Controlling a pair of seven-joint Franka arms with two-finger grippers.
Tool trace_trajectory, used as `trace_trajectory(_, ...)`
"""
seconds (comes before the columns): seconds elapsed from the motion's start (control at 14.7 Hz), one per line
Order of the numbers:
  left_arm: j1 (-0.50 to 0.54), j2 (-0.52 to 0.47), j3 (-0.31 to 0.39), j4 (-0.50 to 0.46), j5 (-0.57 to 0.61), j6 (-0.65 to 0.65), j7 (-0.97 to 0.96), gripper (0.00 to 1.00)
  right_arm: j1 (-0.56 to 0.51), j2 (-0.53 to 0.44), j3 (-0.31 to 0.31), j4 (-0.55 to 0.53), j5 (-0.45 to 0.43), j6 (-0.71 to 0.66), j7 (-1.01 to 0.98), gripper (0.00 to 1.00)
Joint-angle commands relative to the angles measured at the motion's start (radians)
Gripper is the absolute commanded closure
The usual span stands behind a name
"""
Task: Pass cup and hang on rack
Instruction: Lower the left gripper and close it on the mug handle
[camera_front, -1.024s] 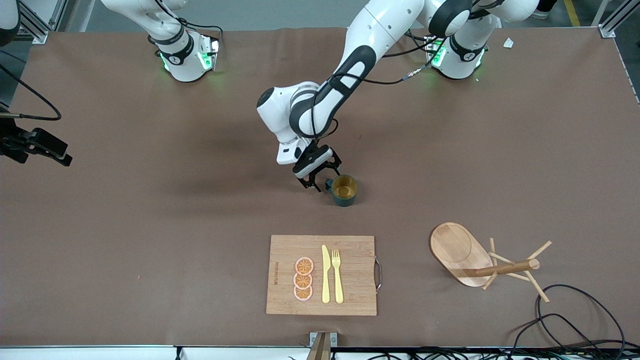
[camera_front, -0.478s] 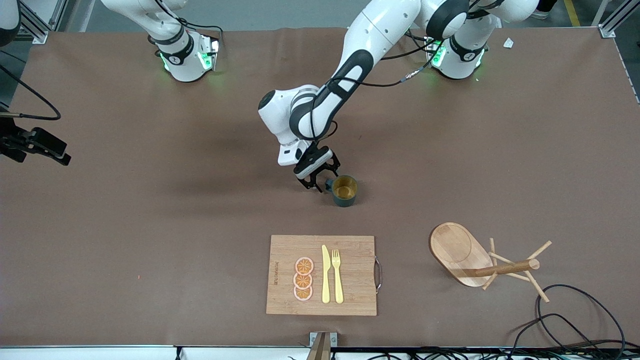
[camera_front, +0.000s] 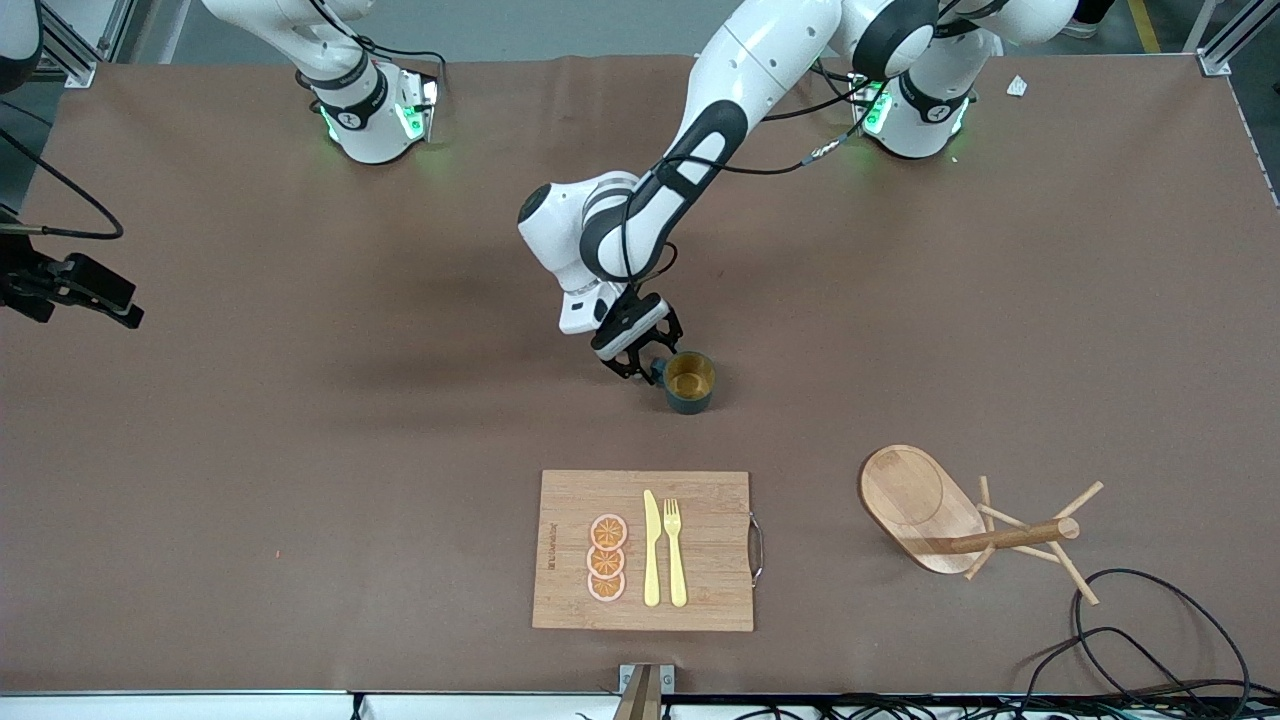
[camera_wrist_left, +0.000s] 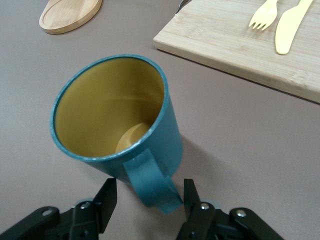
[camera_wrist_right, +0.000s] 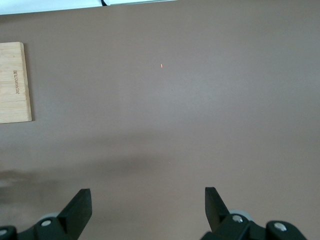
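Note:
The dark teal cup (camera_front: 690, 381) with a tan-yellow inside stands upright on the table near the middle. Its handle (camera_wrist_left: 150, 181) points toward my left gripper (camera_front: 643, 364). That gripper is low at the table and open, one finger on each side of the handle (camera_wrist_left: 150, 186) and closing on it. The wooden rack (camera_front: 916, 500) stands nearer the front camera, toward the left arm's end; its oval base also shows in the left wrist view (camera_wrist_left: 70, 14). My right gripper (camera_front: 118, 310) waits open and empty at the right arm's end of the table (camera_wrist_right: 148, 200).
A bamboo cutting board (camera_front: 705, 520) lies nearer the camera than the cup, with a yellow knife (camera_front: 651, 548), a fork (camera_front: 675, 550) and orange slices (camera_front: 607, 558) on it. Black cables (camera_front: 1150, 640) lie near the rack at the front edge.
My left gripper has shifted slightly toward the cup, so its open fingers now straddle the handle. The cup and the right arm have not moved.

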Motion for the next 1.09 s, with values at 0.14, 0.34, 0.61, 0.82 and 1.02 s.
trace_trajectory(0.14,-0.008,0.000,0.006,0.010,0.014,-0.036,-0.012,0.64,0.000,-0.023,0.005,-0.015,-0.024,-0.008,-0.006,0.00)
trace_trajectory(0.34,-0.008,-0.001,0.006,0.009,0.011,-0.042,-0.010,0.68,0.000,-0.024,0.005,-0.017,-0.022,-0.010,-0.005,0.00)
trace_trajectory(0.61,-0.008,-0.004,0.005,0.009,0.008,-0.044,-0.010,0.88,0.000,-0.024,0.005,-0.017,-0.021,-0.011,-0.006,0.00)
trace_trajectory(0.82,-0.007,-0.015,0.005,0.009,0.008,-0.044,-0.004,0.95,0.000,-0.024,0.005,-0.017,-0.022,-0.011,-0.006,0.00)
trace_trajectory(1.02,0.001,-0.041,0.003,0.009,0.003,-0.044,0.002,0.96,0.000,-0.024,0.005,-0.014,-0.022,-0.011,-0.006,0.00)
